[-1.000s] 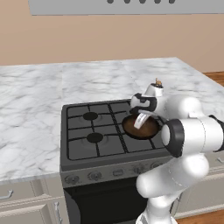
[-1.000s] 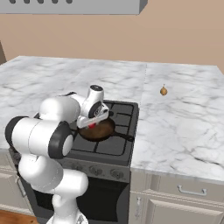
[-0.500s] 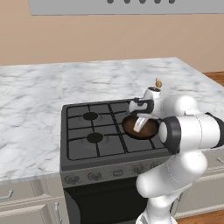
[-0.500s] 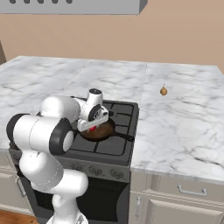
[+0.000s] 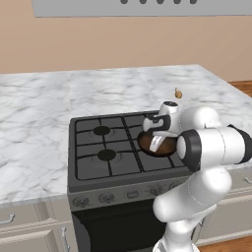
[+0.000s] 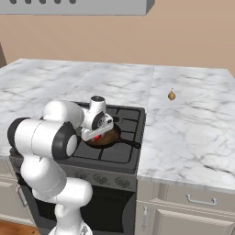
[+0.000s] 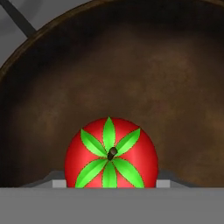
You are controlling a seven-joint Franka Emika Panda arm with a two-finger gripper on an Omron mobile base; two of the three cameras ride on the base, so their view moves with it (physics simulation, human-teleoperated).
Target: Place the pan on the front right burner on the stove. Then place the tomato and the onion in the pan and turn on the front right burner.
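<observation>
No readable writing anywhere. Gripper (image 7: 109, 186) closed around the tomato (image 7: 110, 154), low over the pan (image 7: 131, 74) on the stove's (image 5: 123, 157) front right burner. Onion (image 6: 171, 95) well apart on the marble counter (image 6: 193, 133), right of the stove.

Kitchen: stove (image 5: 118, 147), marble counter (image 6: 193, 124)

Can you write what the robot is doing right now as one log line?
pan: on front right burner | tomato: between gripper fingers, over pan | onion: on counter, not yet moved
</observation>
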